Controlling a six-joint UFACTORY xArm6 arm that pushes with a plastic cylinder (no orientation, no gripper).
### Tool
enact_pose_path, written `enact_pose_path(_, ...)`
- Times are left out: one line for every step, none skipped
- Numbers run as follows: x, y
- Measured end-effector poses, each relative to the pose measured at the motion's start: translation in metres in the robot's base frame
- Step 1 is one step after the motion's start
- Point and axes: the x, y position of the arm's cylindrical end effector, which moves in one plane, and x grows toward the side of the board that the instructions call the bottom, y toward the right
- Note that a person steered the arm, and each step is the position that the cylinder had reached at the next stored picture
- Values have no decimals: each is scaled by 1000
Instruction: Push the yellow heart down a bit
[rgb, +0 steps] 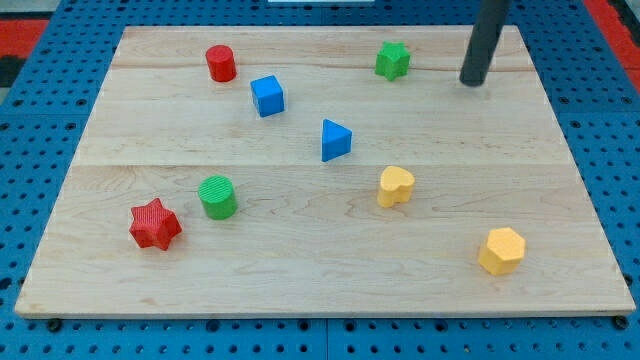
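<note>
The arm carries no claw, only a dark rod, so nothing is open, narrow or holding. My tip (472, 82) rests on the wooden board (500, 150), well above and to the view's right of the yellow heart (395, 186), touching no block. The yellow heart lies right of the board's centre. From the heart, the blue triangle (335, 140) sits just up-left, the green star (393, 60) far above, the yellow hexagon (501, 250) down-right, and the green cylinder (217, 196) well to the left.
</note>
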Motion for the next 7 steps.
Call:
enact_pose_path(39,-22)
enact_pose_path(66,-78)
enact_pose_path(84,-88)
enact_pose_path(90,-111)
enact_pose_path(125,-111)
enact_pose_path(135,-152)
enact_pose_path(134,-187)
